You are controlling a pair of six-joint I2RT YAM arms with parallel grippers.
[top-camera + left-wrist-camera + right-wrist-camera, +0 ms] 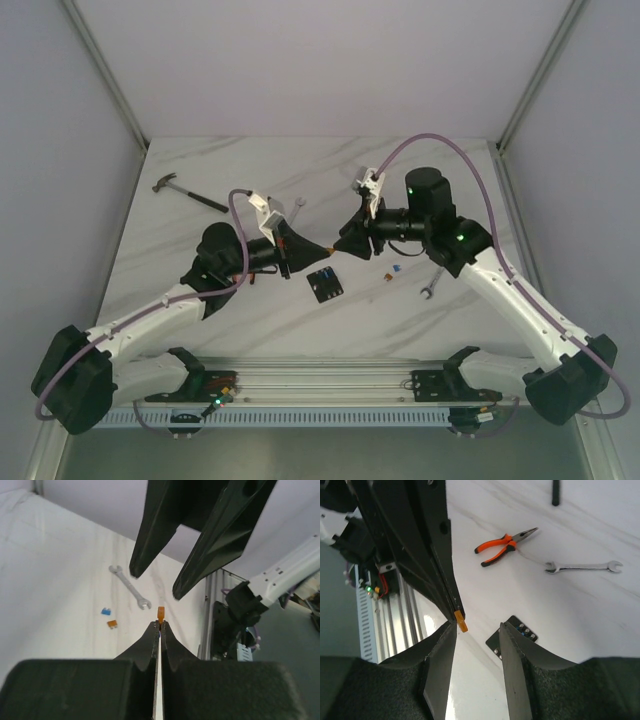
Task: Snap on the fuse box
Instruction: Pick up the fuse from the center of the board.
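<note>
Risk: amber fuse (160,613) pinched only at tip of my left gripper (160,625); my right gripper (477,630), jaws apart and empty, may knock it loose. Untouched fuse box (323,285) on worktop (300,335) below, possibly out of line.

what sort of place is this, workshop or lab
Probably a robot lab test cell, not a working shop: a marble-patterned table boxed in by plain white walls, two arms on a rail, and staged tools, a hammer, pliers, a wrench, plus a small fuse box.
</note>
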